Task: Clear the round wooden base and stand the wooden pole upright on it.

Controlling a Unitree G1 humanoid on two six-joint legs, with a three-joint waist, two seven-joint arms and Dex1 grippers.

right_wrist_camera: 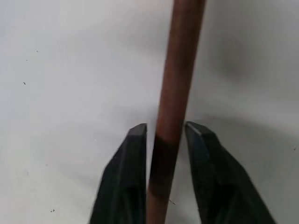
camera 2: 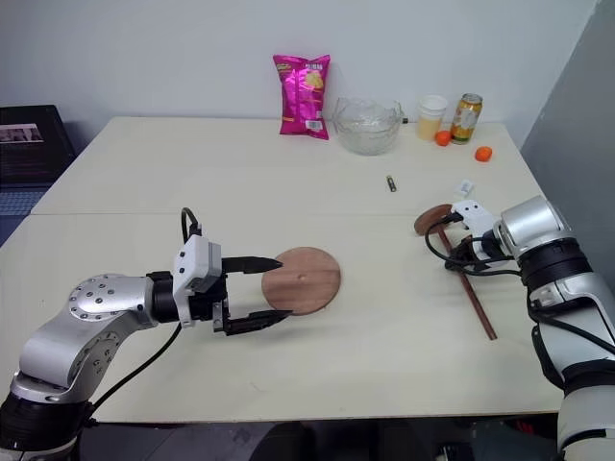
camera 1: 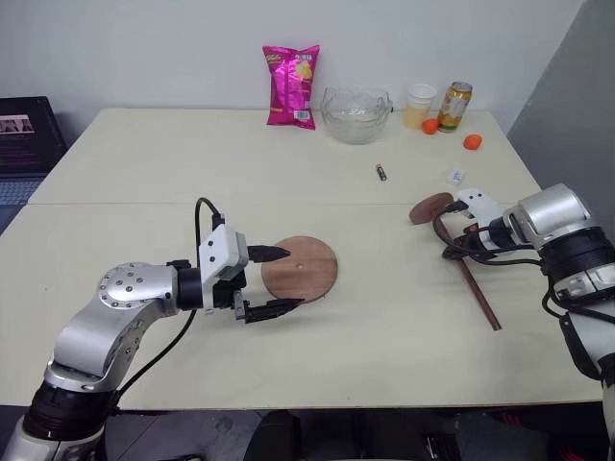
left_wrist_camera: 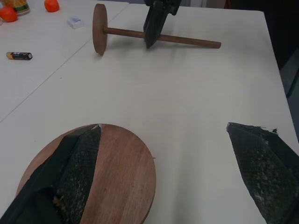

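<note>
The round wooden base (camera 1: 309, 274) lies flat near the table's middle, and nothing sits on it. My left gripper (camera 1: 291, 279) is open at the base's left edge. One finger (left_wrist_camera: 77, 163) reaches over the disc, the other finger (left_wrist_camera: 261, 163) hangs off to its near side. At the right the wooden pole (camera 1: 478, 293) lies on the table with its disc head (camera 1: 430, 206) pointing away from me. My right gripper (right_wrist_camera: 166, 130) is closing around the pole's rod (right_wrist_camera: 180, 70) not far behind the head, pointing steeply down.
Along the far edge stand a pink snack bag (camera 1: 290, 86), a glass bowl (camera 1: 356, 113), a cup (camera 1: 419, 104) and a can (camera 1: 455, 106), with two orange fruits (camera 1: 472, 142) nearby. A battery (camera 1: 381, 172) and a small white item (camera 1: 456, 176) lie behind the pole.
</note>
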